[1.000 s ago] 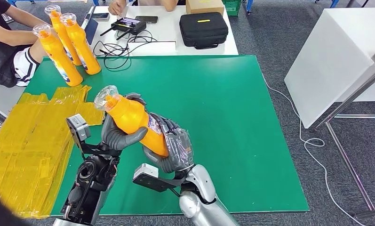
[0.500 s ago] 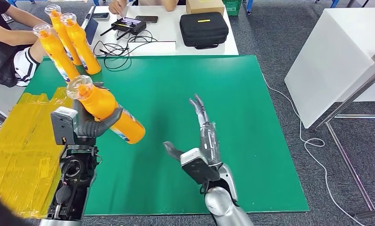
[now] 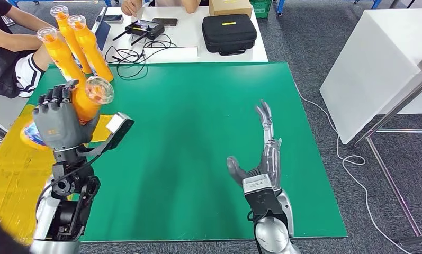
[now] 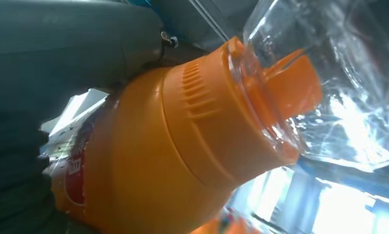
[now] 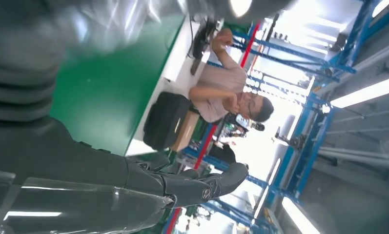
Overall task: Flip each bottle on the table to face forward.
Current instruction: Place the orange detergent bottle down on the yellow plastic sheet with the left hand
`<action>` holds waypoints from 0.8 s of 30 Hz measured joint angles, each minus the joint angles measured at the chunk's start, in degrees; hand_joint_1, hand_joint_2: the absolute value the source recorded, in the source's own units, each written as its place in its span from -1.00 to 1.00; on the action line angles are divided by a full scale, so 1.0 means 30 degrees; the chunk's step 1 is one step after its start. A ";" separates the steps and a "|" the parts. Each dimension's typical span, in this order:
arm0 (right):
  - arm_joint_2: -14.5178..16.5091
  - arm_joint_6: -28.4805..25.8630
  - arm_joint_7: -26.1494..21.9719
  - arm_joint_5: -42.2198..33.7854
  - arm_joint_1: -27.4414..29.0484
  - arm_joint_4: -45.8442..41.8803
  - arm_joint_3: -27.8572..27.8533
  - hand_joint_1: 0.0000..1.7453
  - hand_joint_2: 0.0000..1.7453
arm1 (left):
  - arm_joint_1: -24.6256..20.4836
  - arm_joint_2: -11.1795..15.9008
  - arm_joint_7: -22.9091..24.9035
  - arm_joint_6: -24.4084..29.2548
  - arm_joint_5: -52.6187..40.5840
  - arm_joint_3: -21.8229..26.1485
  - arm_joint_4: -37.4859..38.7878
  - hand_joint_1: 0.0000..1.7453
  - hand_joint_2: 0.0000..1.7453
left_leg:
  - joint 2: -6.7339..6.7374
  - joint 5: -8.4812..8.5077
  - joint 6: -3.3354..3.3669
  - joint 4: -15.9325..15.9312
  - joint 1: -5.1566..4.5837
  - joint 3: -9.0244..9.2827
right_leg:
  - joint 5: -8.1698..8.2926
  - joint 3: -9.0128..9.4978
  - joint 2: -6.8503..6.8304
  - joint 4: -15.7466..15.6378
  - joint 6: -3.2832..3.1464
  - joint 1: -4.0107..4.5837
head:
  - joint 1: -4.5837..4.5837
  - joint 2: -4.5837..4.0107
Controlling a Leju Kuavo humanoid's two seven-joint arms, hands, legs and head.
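My left hand (image 3: pixel 60 121) grips an orange bottle (image 3: pixel 87 99) above the table's left side, its clear cap tilted toward me. Up close in the left wrist view the bottle (image 4: pixel 173 146) shows its orange shoulder, spout and clear cap, with a red label near my fingers. Three more orange bottles (image 3: pixel 73 47) with clear caps stand upright at the far left corner of the green table (image 3: pixel 208 121). My right hand (image 3: pixel 261 159) hovers over the table's right half, fingers straight and apart, holding nothing; the right wrist view shows its dark thumb (image 5: pixel 182 183).
Yellow plastic wrapping (image 3: pixel 18 174) covers the table's left edge. A person (image 3: pixel 7 53) sits at the far left beside the bottles. Behind the green table stands a white table (image 3: pixel 198 37) with a black case (image 3: pixel 229 33), cables and devices, and another person sits there.
My right hand let go of the bottle and swung right, opening flat. My left hand carried the bottle left and turned it so its cap now faces me.
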 joint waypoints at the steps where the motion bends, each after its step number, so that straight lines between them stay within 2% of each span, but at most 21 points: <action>1: -0.0009 -0.0058 0.0000 0.0029 0.0049 -0.0166 -0.0053 -1.00 1.00 | -0.0258 0.0407 0.1177 -0.0091 -0.0222 -0.0709 0.0108 1.00 1.00 | 0.0000 0.0000 0.0000 0.0000 0.0002 0.0001 | 0.0000 0.0001 0.0000 0.0000 0.0000 0.0000 | -0.0002 0.0000; 3: -0.0033 -0.0111 0.0002 0.0054 0.0123 -0.0447 -0.0151 -1.00 1.00 | -0.0664 0.1129 0.2420 -0.0242 0.0023 -0.2095 0.0324 1.00 1.00 | -0.0001 0.0000 -0.0001 0.0000 0.0006 -0.0001 | 0.0000 0.0003 0.0000 0.0001 0.0000 0.0002 | -0.0002 0.0000; 8: -0.0105 -0.0116 0.0007 0.0069 0.0227 -0.0863 -0.0233 -1.00 1.00 | -0.1252 0.2102 0.3444 -0.0677 0.0241 -0.4243 0.0759 1.00 1.00 | 0.0004 0.0000 -0.0001 0.0000 0.0003 -0.0001 | 0.0000 -0.0004 0.0006 0.0003 0.0000 0.0006 | 0.0002 -0.0002; 11: -0.0155 -0.0118 -0.0014 0.0131 0.0231 -0.1070 -0.0329 -1.00 1.00 | -0.2354 0.2678 0.5497 -0.2365 0.0278 -0.6333 0.1975 1.00 1.00 | -0.0023 0.0001 -0.0001 0.0000 -0.0002 -0.0002 | -0.0001 0.0004 -0.0016 0.0001 0.0000 0.0001 | 0.0000 0.0000; 13: -0.0169 -0.0067 -0.0058 0.0226 0.0218 -0.1181 -0.0392 -1.00 1.00 | -0.3139 0.2903 0.6277 -0.3895 0.0278 -0.7834 0.3430 1.00 1.00 | -0.0026 0.0003 0.0000 0.0000 -0.0004 0.0000 | 0.0000 0.0012 -0.0024 0.0002 0.0000 -0.0002 | -0.0002 0.0000; 17: -0.0166 0.0267 -0.0111 0.0674 0.0211 -0.1263 -0.0452 -1.00 1.00 | -0.4576 0.2831 0.5309 -0.5408 0.0278 -0.9402 0.7382 1.00 1.00 | 0.0029 0.0006 0.0000 0.0000 -0.0003 0.0014 | 0.0020 0.0010 0.0019 0.0004 -0.0024 -0.0002 | 0.0004 0.0000; 24: -0.0157 0.0787 0.0042 0.1346 0.0209 -0.1274 -0.0495 -1.00 1.00 | -0.5687 0.2751 0.3806 -0.7213 0.0436 -0.9026 1.1785 1.00 1.00 | 0.0066 0.0005 -0.0002 -0.0002 0.0018 0.0000 | 0.0035 -0.0013 0.0029 0.0007 -0.0054 0.0017 | 0.0000 0.0000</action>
